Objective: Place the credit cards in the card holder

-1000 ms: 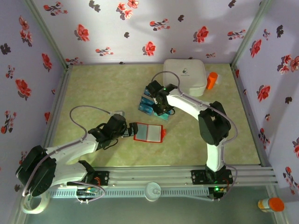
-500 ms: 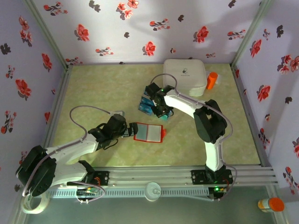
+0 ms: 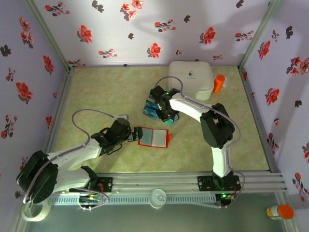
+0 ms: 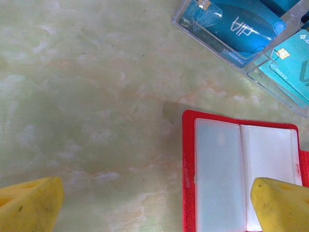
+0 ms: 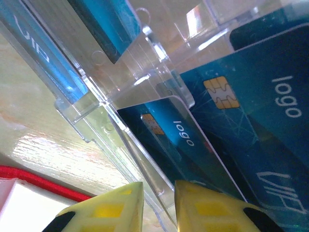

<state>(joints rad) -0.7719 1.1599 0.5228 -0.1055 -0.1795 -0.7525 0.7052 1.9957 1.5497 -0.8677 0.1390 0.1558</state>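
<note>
Barely, the right gripper [image 5: 158,193] has been nudged along the clear rack [image 5: 145,67] of credit cards [image 5: 169,130] mid-tabletop. It is nearly closed, and whether a card is pinched cannot be told. The left gripper [image 4: 154,207] is kept wide open and empty at the open wallet [image 4: 241,169], nearer the near edge. No card has been pocketed yet.

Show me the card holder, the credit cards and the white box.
card holder [image 4: 219,169]: left wrist view, on its left clear inner pocket.
credit cards [image 4: 241,26]: left wrist view, on the blue card's face.
white box [image 3: 190,77]: top view, on the middle of its lid.
</note>
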